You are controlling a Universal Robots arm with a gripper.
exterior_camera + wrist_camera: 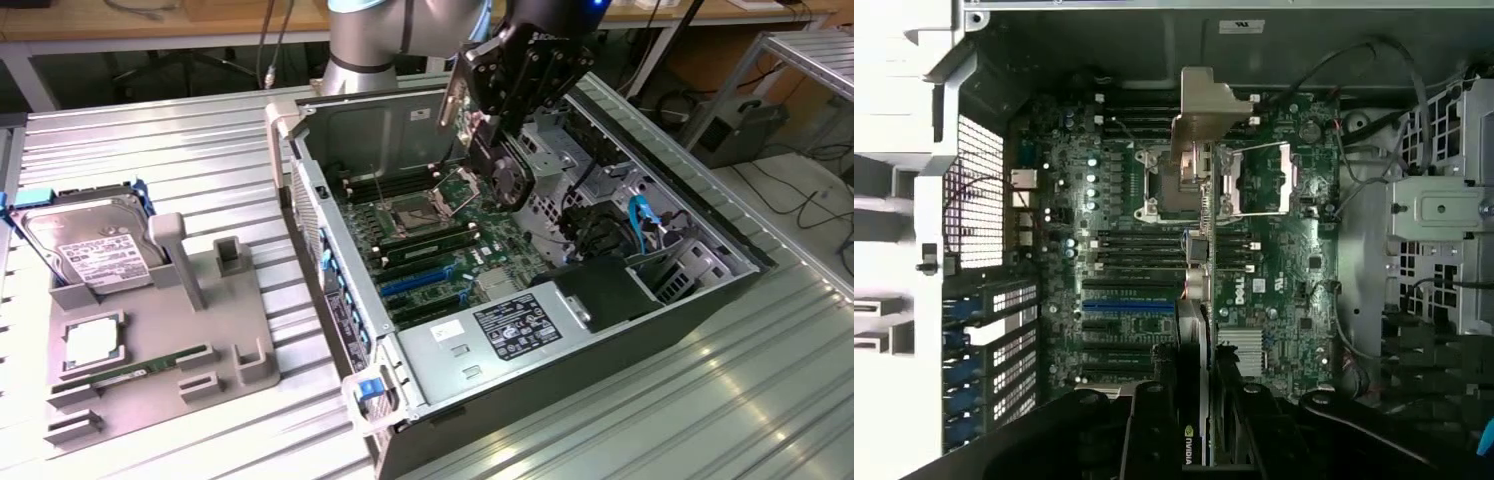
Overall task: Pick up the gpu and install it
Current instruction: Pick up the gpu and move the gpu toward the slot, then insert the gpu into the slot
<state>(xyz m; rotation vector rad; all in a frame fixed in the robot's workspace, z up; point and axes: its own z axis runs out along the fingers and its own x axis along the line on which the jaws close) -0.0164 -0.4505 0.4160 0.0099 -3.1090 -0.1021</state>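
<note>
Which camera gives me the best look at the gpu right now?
The exterior view: the gpu hangs above the open case, showing its black face, round fan and silver bracket. The wrist view shows it edge-on, a thin strip held in the gripper over the motherboard.

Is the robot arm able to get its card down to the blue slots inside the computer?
Probably yes: the fingers hold the gpu above the open case, and nothing covers the blue slots.

Free room under gpu (509, 176); cables (595, 236) aside
</note>
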